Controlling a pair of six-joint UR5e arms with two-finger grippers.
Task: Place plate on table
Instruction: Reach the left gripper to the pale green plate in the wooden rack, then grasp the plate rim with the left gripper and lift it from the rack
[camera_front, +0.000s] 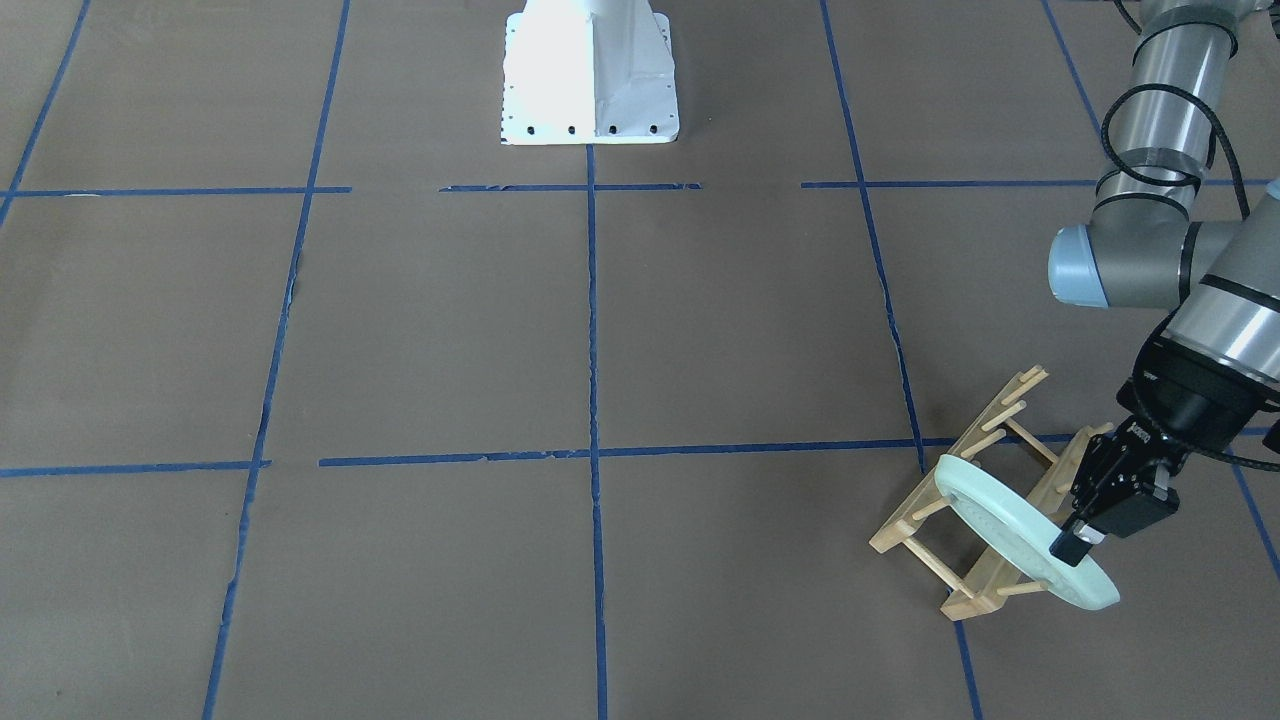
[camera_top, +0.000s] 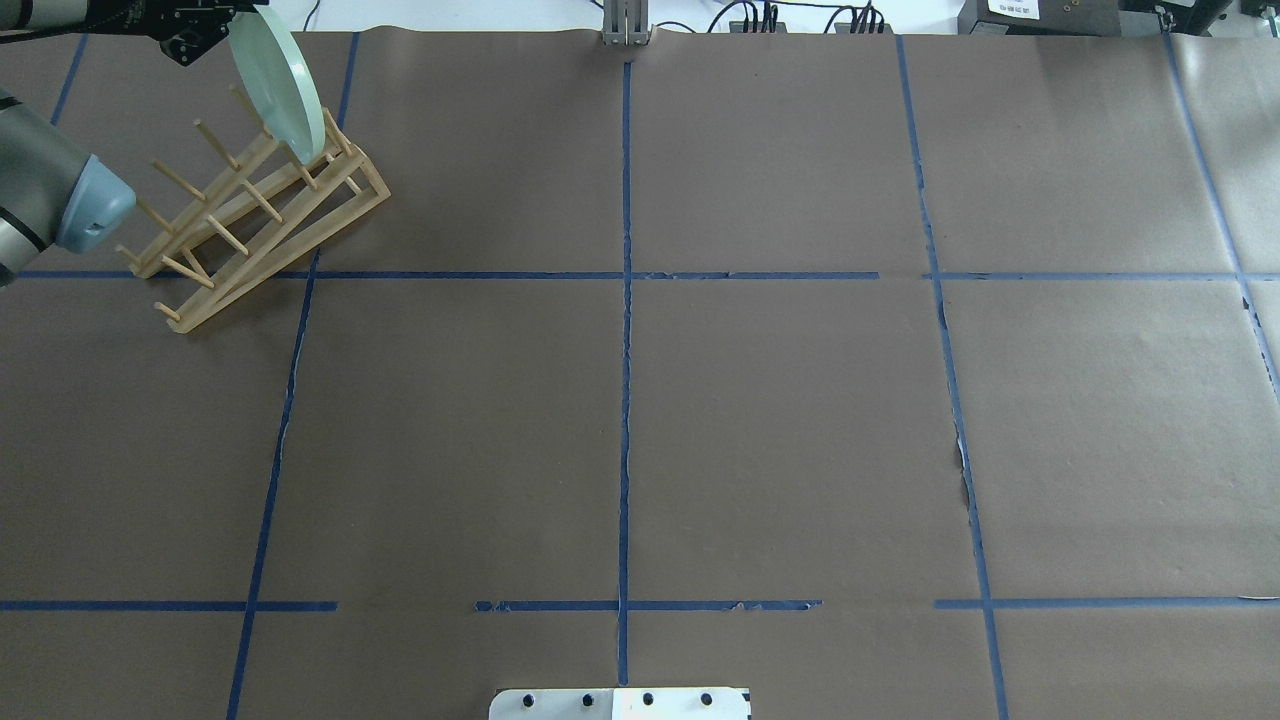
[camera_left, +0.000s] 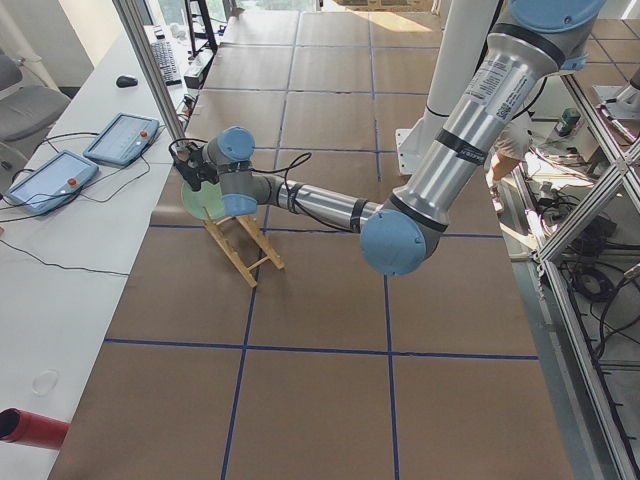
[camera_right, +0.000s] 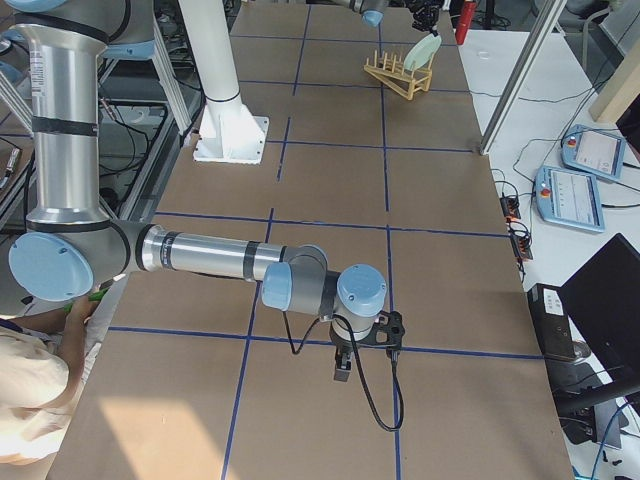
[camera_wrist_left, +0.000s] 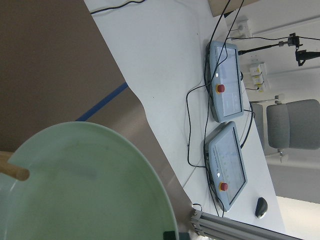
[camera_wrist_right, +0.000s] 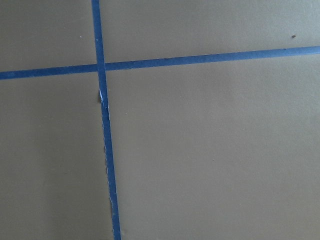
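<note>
Brown paper with blue tape lines is covering the counter. Close up in the right-side view, the right claw is hanging over bare paper. Its fingers are looking too small to tell if they are open or closed. Far away at the other end, the plate is leaning in the wooden rack, not lying on the counter yet. The left claw is pinching its rim. So grabbing is looking done, while lifting out and laying flat are waiting. From above, that claw is getting cut off.
</note>
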